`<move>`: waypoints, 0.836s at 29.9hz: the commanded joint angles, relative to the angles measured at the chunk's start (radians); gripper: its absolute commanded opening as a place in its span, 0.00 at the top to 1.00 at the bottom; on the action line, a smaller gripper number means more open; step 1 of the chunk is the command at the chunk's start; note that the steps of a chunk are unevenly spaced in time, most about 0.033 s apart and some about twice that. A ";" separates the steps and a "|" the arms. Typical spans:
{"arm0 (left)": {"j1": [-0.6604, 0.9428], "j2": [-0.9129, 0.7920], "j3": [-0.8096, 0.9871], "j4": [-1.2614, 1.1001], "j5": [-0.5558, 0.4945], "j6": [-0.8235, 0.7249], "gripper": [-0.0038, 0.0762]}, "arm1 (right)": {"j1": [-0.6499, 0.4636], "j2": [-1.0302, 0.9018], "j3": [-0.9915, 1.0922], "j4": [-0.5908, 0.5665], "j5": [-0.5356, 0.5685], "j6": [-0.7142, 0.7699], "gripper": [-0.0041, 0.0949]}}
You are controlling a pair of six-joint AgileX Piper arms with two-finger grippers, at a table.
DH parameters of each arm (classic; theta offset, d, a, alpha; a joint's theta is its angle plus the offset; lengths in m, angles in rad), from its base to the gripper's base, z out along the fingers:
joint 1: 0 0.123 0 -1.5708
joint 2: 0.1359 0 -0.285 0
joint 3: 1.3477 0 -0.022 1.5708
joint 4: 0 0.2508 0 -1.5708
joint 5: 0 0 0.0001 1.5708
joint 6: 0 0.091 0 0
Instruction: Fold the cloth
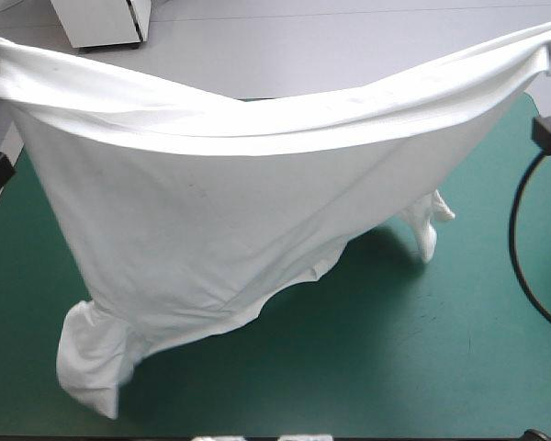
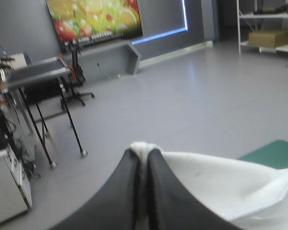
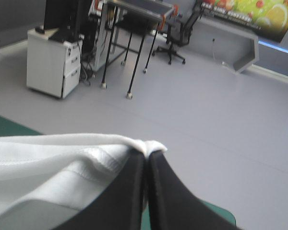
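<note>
**Item:** T-shirt [image 1: 211, 211], white, short-sleeved

**Location:** raised above the table [image 1: 441, 367] and stretched as one broad sheet from over the table's left edge to over its right edge, the top edge sagging in the middle. The lower part hangs toward the teal-green cover. One bunched end at the table's near left corner appears to touch the cover. A second bunched end hangs over the table's right half; whether it touches cannot be told

**Left gripper** [image 2: 143, 152]**:** black fingers all but closed into a pointed arch, with a nub of white fabric pinched at the tips. It is held high over the table's left edge, and the sheet runs from it toward the table's middle

**Right gripper** [image 3: 146, 155]**:** black fingers likewise pressed together on a stitched edge of the fabric, a small fold showing above the tips. It is held high over the table's right edge

**Condition:** creases and loose folds visible. The fabric is opened out, hanging, and loosely wrinkled along its lower edge

**Progress, as judged:** early
- Done: two ends of one edge gripped, and the garment lifted and spread in the air
- Left: lowering it flat onto the table, smoothing the bunched ends, and every fold itself
- Note: the stitched band in the right grip suggests the hem is uppermost and the sleeves below, but this is a reading, not certain
</note>
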 commanded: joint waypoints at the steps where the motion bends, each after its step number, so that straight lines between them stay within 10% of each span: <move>1: -0.007 0.012 -0.089 -0.021 -0.116 0.000 0.96 | -0.001 -0.012 -0.102 -0.010 -0.080 0.000 0.97; 17: -0.005 0.016 -0.282 -0.107 -0.243 0.060 0.96 | -0.001 -0.029 -0.239 0.169 -0.313 -0.071 0.97; 25: -0.005 0.170 -0.280 -0.102 -0.317 0.058 0.96 | -0.001 0.098 -0.237 -0.028 -0.414 -0.019 0.98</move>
